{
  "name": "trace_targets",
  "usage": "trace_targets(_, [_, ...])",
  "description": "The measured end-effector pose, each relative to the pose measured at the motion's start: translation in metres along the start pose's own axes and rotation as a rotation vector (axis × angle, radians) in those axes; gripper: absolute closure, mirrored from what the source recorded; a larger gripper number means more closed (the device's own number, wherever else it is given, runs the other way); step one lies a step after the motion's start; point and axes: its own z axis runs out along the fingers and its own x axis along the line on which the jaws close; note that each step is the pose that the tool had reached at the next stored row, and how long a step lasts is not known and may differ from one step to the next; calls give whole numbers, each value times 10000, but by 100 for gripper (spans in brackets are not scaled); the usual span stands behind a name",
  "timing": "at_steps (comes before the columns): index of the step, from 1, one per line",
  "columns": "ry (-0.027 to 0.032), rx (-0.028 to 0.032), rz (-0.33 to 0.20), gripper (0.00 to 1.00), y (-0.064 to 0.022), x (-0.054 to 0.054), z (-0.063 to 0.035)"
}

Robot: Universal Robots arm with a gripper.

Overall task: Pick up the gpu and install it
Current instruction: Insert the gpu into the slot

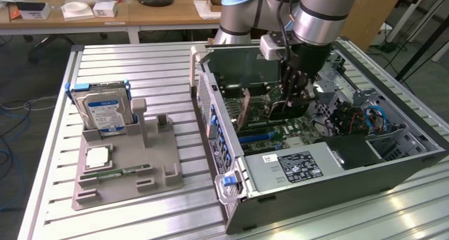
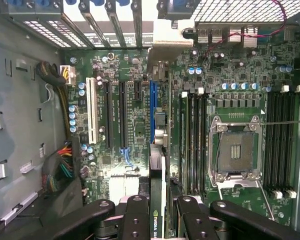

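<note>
Inside the open computer case [image 1: 393,161], the gripper [image 2: 157,212] has its jaws clamped on the gpu [image 2: 158,150], edge-down over the blue motherboard slot [image 2: 152,107].

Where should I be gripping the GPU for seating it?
Grip the thin dark green-black card with the silver end bracket along its long upper edge, from above, with the end effector pressing on both flat faces. It hangs edge-down over the green motherboard, so only that edge is free.
</note>
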Motion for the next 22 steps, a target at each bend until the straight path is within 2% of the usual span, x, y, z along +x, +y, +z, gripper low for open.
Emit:
trace_targets(11, [-10,-5,-234,74,121,7,77])
trace_targets(19, [-3,-2,-351,74,149,10,118])
trace_targets(22, [0,-2,-350,74,159,11,165])
